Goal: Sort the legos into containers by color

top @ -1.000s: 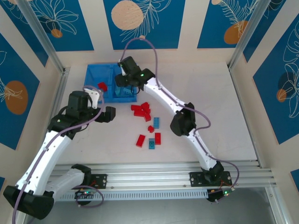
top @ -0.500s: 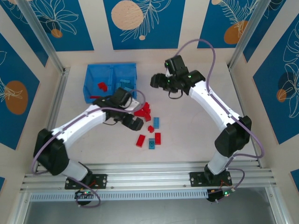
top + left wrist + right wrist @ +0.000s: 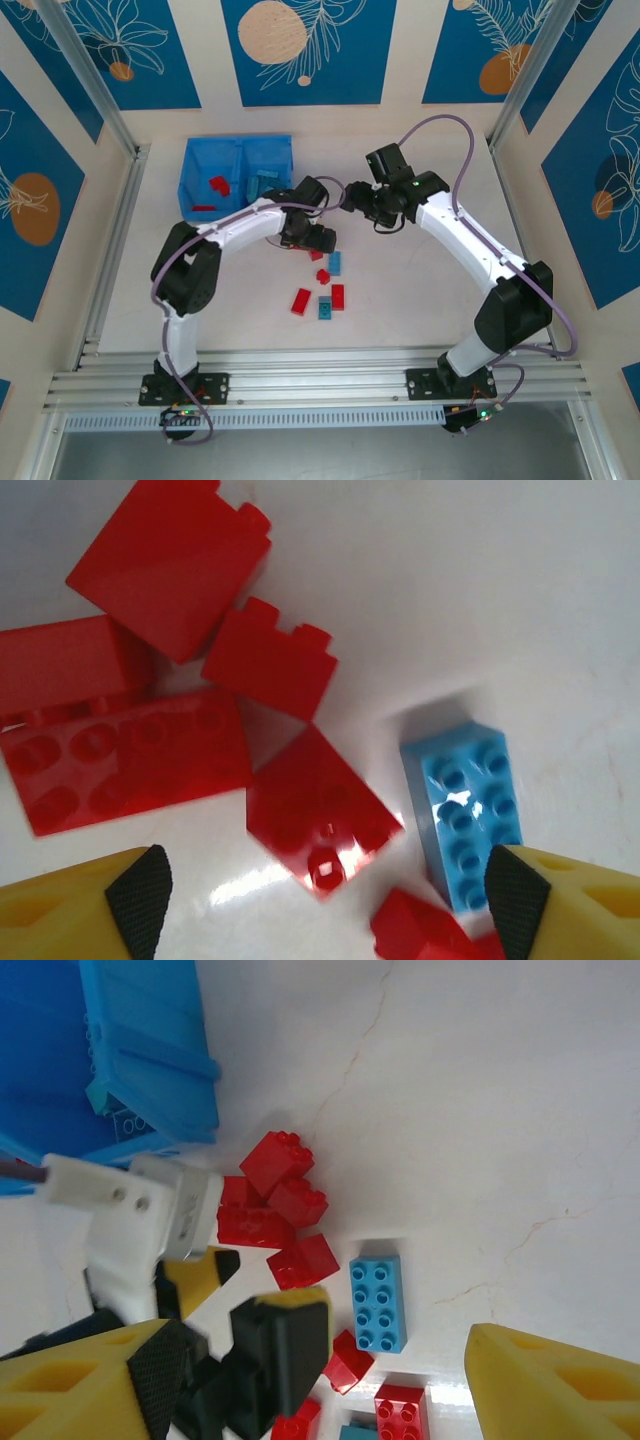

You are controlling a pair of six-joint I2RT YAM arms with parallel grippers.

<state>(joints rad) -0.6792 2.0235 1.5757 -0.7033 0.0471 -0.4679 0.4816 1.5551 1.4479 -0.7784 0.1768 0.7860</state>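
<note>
The left gripper has swung onto the red bricks, jaws spread; the right gripper, jaws spread and empty, has left the tray.

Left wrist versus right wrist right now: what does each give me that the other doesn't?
Left wrist: a close look at the studs and undersides of the red cluster, framed by the open left gripper. Right wrist: the blue tray, the left gripper seen from outside, and a separate red brick lying studs-up. Both: the red cluster and the light blue brick next to it.
</note>
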